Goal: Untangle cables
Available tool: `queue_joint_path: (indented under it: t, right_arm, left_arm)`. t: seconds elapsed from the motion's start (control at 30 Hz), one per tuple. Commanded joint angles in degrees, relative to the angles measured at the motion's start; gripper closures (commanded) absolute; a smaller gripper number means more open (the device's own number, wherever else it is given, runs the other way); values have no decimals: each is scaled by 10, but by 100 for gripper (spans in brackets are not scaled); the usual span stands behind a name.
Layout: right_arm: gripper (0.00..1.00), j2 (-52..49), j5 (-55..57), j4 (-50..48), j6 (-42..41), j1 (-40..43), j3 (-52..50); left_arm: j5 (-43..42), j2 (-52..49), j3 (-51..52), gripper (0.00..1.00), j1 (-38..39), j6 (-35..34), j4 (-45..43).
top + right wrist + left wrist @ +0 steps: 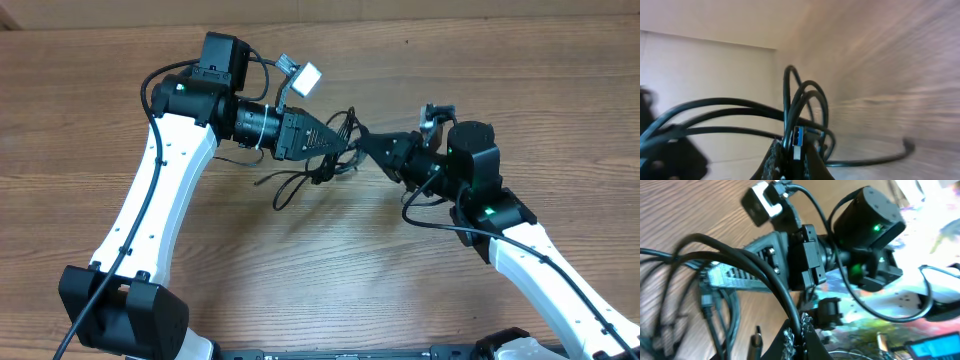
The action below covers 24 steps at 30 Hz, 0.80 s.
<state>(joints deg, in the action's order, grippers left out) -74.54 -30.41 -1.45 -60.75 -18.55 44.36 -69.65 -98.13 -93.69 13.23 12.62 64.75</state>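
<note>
Cables (318, 170) bunched in a tangle over the middle of the surface (300, 270), pinched between the left gripper (343, 145) and right gripper (362, 138), each clamped on a strand, tips nearly touching, loose loops trailing near-left.

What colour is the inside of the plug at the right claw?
Blue. The right wrist view shows the plug best.
</note>
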Motion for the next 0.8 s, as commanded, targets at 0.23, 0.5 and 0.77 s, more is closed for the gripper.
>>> queue_joint_path:
  t: [0.23,0.5,0.77]
  right_arm:
    - [96,-2,100,207,156,64,10]
    - [96,-2,189,294,191,79,10]
    - [96,-2,243,308,191,79,10]
  left_arm:
    - [310,22,-5,96,-2,-127,-1]
    - [540,22,-5,96,-2,-206,29]
    - [678,21,6,96,-2,-250,42]
